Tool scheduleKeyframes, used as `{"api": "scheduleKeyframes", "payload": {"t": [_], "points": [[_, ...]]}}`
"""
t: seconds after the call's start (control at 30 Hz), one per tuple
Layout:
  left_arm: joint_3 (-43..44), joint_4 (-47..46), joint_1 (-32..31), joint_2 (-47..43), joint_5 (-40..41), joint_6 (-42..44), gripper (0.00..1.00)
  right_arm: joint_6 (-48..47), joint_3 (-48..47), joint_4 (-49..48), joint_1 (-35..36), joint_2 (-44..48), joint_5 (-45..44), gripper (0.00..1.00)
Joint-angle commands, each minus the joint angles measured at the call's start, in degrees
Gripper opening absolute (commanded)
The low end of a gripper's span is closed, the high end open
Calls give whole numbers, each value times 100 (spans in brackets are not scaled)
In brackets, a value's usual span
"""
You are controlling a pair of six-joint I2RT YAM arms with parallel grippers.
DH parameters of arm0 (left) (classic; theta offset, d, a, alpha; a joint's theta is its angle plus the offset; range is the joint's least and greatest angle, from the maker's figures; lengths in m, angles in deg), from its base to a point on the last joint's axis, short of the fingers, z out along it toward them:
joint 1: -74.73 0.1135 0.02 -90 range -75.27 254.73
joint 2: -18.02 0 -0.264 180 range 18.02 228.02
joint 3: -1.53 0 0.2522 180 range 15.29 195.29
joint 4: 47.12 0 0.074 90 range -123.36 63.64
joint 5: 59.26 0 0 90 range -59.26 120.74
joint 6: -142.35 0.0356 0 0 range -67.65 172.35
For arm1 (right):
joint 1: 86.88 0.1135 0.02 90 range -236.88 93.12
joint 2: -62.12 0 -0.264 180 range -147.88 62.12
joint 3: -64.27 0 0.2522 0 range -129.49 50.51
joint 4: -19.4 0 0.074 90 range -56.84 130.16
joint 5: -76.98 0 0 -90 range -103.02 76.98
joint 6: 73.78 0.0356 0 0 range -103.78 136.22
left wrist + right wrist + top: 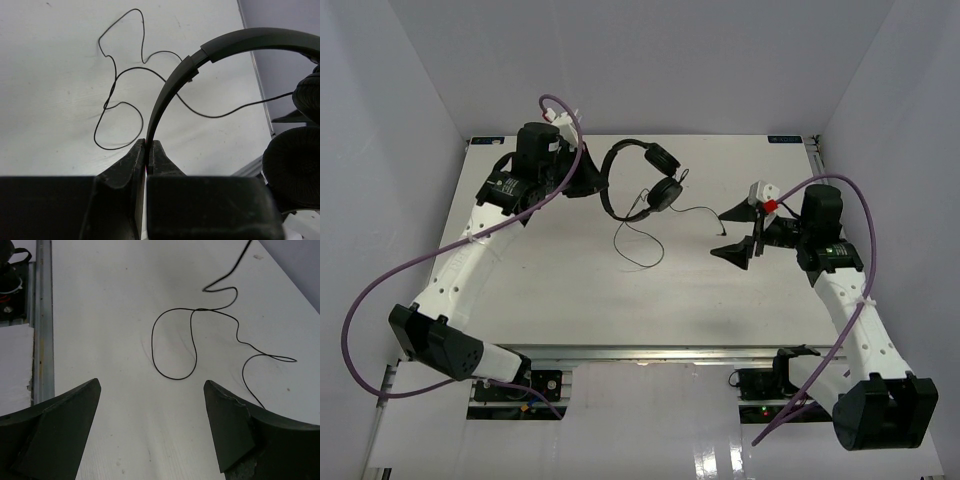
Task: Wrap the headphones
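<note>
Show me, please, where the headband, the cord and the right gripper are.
headband (169, 95): left wrist view, curved band just above the pinch.
cord (175, 378): right wrist view, bottom of the loop.
right gripper (151, 384): right wrist view, midway between its open fingertips.

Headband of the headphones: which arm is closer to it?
Left. The left arm has its jaws shut on the headband; the right arm holds its jaws open, apart from it, near the loose cord.

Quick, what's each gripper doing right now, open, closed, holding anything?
Left gripper: closed on the headband of the headphones.
Right gripper: open, holding nothing.
</note>
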Motion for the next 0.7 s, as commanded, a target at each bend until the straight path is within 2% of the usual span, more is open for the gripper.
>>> {"api": "scheduleKeyframes", "payload": {"t": [0.0,0.27,0.43,0.53,0.67], "points": [[250,-31,-69,-81,-385,-338,0,-41,-20,-860,241,-392,494,90],[208,-63,-78,-275,-306,-488,0,222,141,-2087,1317,-852,-405,90],[149,-79,-78,-414,-433,-517,0,966,332,-3699,1408,-1418,-810,90],[186,-92,-78,-480,-499,-547,0,1932,470,-4869,1417,-1776,-884,90],[362,-108,-78,-571,-552,-635,0,3705,995,-7320,1409,-2200,-875,90]]}}
